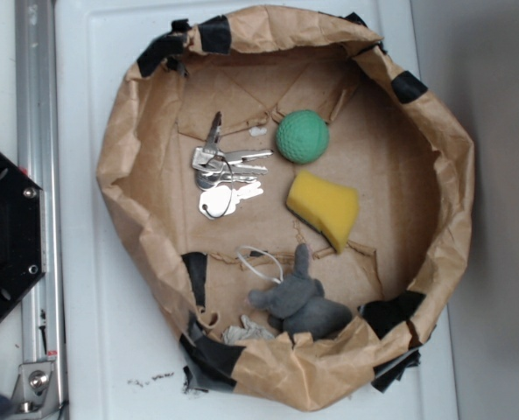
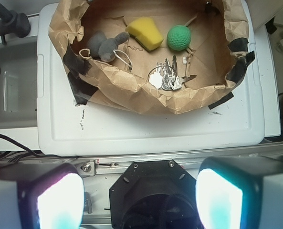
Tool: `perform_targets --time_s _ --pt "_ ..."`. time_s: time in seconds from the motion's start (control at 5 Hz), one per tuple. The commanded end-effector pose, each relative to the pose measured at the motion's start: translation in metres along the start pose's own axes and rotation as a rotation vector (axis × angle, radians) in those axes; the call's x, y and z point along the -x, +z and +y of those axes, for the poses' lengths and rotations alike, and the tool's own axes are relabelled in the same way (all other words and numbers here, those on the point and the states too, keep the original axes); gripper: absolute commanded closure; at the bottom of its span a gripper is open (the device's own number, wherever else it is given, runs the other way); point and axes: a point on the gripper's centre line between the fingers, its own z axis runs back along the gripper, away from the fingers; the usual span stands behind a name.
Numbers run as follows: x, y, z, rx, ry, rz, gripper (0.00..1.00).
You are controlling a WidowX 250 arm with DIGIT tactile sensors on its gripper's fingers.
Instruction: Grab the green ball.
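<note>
Matte, finely dimpled green ball point(image 1: 302, 136) beside the yellow sponge wedge point(image 1: 324, 207)

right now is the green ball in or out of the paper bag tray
In. The green ball rests on the floor of the paper bag tray, inside its rolled walls, just above the yellow sponge wedge.

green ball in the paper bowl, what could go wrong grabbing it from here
The green ball sits close to the yellow sponge, so the hand's fingers might nudge the sponge. The ball is round and could roll away. The tall crumpled paper wall could catch the hand coming down.
</note>
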Motion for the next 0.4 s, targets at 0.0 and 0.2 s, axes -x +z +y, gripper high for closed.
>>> perform_targets --time_s 0.0,0.2 --pt "0.000 0.000 0.000 0.000 0.000 0.000 0.00" --pt "-0.045 -0.008 0.009 -0.033 0.043 -0.059 0.00"
